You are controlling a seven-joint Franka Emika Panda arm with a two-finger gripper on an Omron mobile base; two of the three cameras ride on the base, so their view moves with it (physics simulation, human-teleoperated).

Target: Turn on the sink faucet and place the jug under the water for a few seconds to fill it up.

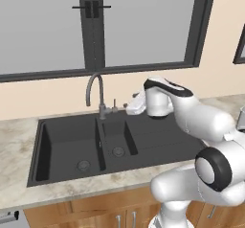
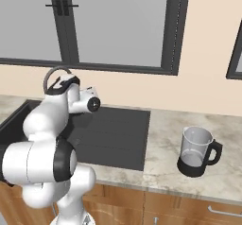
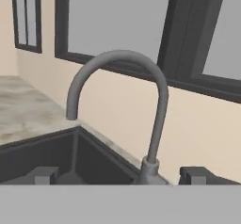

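- Faucet (image 1: 95,92) stood at the back rim of the sink (image 1: 67,145), spout arched over the left basin; I saw no stream from it
- Gripper (image 3: 120,175) hung just beside the faucet's base, fingertips (image 3: 43,175) spread apart with the stem still beyond them, nothing pinched
- Jug (image 2: 197,151) stood upright on the counter (image 2: 165,139), right of the drainboard, well apart from the faucet
- I observed the jug with nothing inside it

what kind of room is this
A simulated kitchen, most likely: a black double-basin sink with a gooseneck faucet set in a marble-look counter under a window, and a glass jug standing by.
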